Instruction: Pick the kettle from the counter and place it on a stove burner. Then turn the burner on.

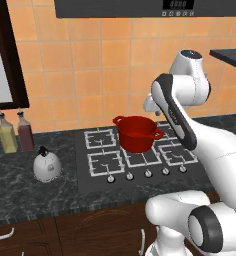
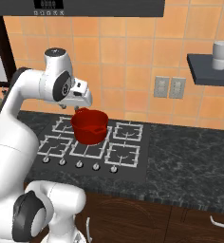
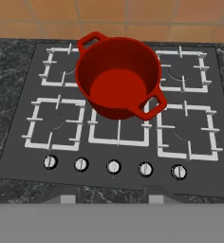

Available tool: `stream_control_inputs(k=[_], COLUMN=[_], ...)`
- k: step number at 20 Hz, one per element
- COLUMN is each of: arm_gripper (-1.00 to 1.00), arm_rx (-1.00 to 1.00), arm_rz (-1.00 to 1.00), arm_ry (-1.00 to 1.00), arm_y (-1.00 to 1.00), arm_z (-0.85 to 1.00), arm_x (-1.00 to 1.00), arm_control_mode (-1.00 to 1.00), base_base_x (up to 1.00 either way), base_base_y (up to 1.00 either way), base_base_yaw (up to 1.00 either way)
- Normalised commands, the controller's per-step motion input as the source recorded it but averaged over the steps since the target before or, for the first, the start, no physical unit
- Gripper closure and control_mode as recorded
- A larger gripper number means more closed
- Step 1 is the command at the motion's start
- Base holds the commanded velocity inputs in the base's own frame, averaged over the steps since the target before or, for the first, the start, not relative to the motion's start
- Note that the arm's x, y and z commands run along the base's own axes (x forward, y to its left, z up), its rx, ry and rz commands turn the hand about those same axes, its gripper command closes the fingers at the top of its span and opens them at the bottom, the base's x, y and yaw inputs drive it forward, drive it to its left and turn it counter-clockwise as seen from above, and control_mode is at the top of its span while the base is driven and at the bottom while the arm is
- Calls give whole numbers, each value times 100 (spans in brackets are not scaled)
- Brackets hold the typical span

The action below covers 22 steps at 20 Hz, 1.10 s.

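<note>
Your gripper (image 2: 83, 101) hangs above the glossy red two-handled pot (image 1: 137, 132) at mid-cooktop; whether it is open, I cannot tell. The small silvery dome-shaped kettle (image 1: 46, 165) stands on the dark speckled stone tabletop (image 1: 20, 190), well to the gripper's left, beside the wire burner grates (image 1: 105, 162)

Arm raised and bent, fingers (image 3: 109, 198) pointing downward, holding nothing.

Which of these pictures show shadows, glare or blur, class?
Left base view: flat even light, only a soft shadow under the kettle, no glare. Right base view: sharp throughout, red pot evenly lit. Hand view: crisp, slight wide-angle bend at the cooktop edges.
</note>
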Motion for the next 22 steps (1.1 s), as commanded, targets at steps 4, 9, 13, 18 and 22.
stream_control_inputs(k=[4,9,13,18,22], arm_gripper=[-100,-100,-100,-100,-100], arm_rx=[0,-1,0,0,8], arm_rz=[0,0,0,1,6], arm_ry=[0,0,0,-2,-8], arm_y=[13,50,46,69,74], arm_z=[-5,-18,-19,-17,-22], arm_x=[-10,-22,-31,-5,0], arm_control_mode=[-100,-100,-100,-100,-100], base_base_x=[0,0,0,0,0], base_base_y=[0,0,0,0,0], base_base_yaw=[0,0,0,0,0])
